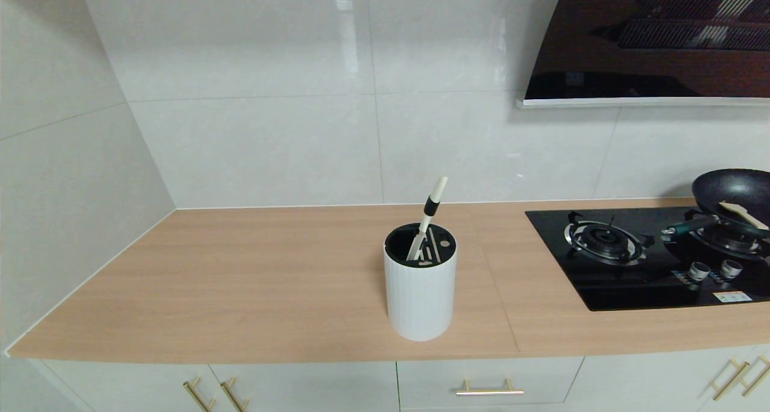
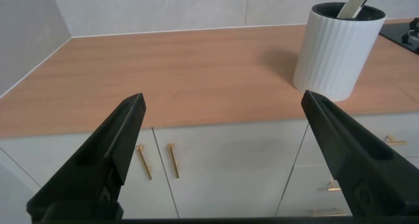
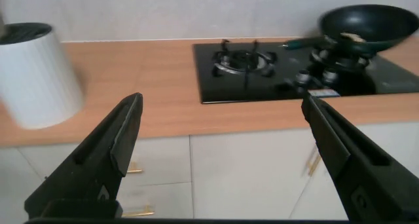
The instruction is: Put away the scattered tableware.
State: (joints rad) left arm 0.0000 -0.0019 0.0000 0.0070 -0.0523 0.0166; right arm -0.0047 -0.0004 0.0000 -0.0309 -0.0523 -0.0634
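Observation:
A white ribbed utensil holder (image 1: 420, 289) with a black slotted top stands on the wooden counter (image 1: 252, 279), near its front edge. A cream and black handled utensil (image 1: 429, 215) leans out of it. The holder (image 2: 335, 48) is beyond my left gripper (image 2: 222, 119), which hangs open in front of the cabinet doors, above counter height. My right gripper (image 3: 222, 119) is open too, off the counter's front edge, with the holder (image 3: 38, 73) to one side and the stove (image 3: 288, 70) ahead.
A black gas stove (image 1: 649, 261) is set into the counter at the right, with a black pan (image 1: 735, 195) holding a wooden spatula on the far burner. A range hood (image 1: 649, 45) hangs above. White cabinets with gold handles (image 1: 488, 391) run below the counter.

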